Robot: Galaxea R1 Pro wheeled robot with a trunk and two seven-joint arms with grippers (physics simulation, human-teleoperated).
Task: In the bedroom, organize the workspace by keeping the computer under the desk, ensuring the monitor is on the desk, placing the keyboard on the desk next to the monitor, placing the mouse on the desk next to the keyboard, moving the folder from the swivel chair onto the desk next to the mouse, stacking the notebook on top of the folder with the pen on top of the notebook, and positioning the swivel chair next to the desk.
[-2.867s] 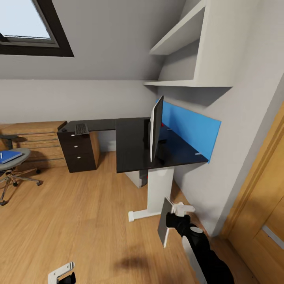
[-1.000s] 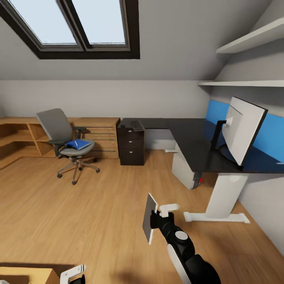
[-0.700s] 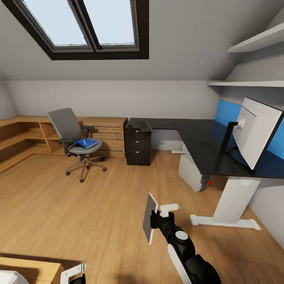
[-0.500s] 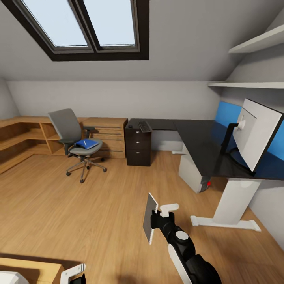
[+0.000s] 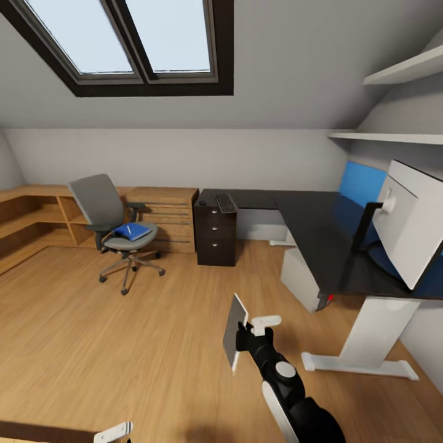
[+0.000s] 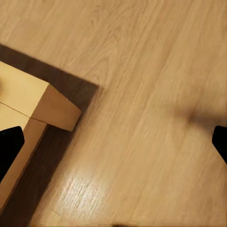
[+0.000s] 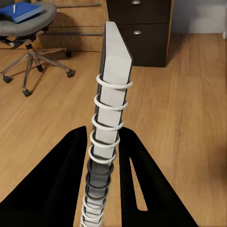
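My right gripper (image 5: 246,329) is shut on the spiral-bound dark notebook (image 5: 234,330), held on edge above the floor; the right wrist view has its rings and cover (image 7: 111,101) between the black fingers (image 7: 71,179). The grey swivel chair (image 5: 97,203) stands at the back left with the blue folder (image 5: 131,232) and the pale pen (image 5: 128,229) on its seat. The black desk (image 5: 314,231) at the right carries the monitor (image 5: 413,231), white back towards me. The white computer (image 5: 299,277) sits under it. The keyboard (image 5: 225,203) lies on the black drawer unit (image 5: 215,237). My left gripper (image 6: 113,146) hangs open over the floor.
Low light-wood shelving (image 5: 37,215) runs along the back left wall. A light-wood furniture corner (image 6: 35,111) lies close under my left gripper. The desk's white foot (image 5: 360,367) stretches over the floor at the right. Open wood floor (image 5: 123,344) spreads between me and the chair.
The whole view has swung left from the desk's end to the room, then moved a little closer. The notebook stays in my right gripper.
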